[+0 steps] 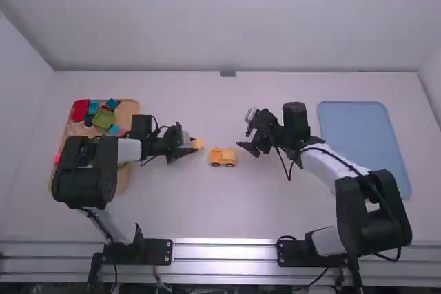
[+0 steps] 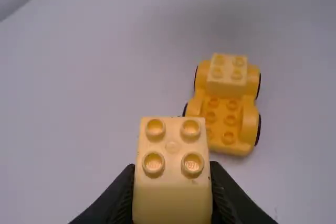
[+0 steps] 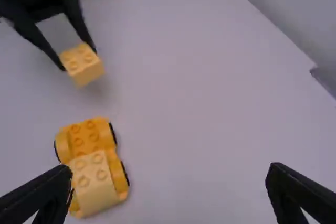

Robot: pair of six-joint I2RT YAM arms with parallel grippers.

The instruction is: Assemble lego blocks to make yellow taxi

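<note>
Count: two yellow blocks, one (image 2: 172, 198) clamped in the left gripper (image 1: 192, 147) above the table (image 1: 238, 211) near the wheeled base (image 2: 230, 120), the other (image 2: 227, 75) seated on that base, between the grippers; the fingers of the right gripper (image 1: 244, 129) stand apart. Held block covers one base corner in left wrist view, its four studs distinct there but unresolved in high view, which records one blue tray (image 1: 362, 129) and one wooden tray (image 1: 126, 109) of overlapping bricks (image 1: 105, 118), number uncertain.
</note>
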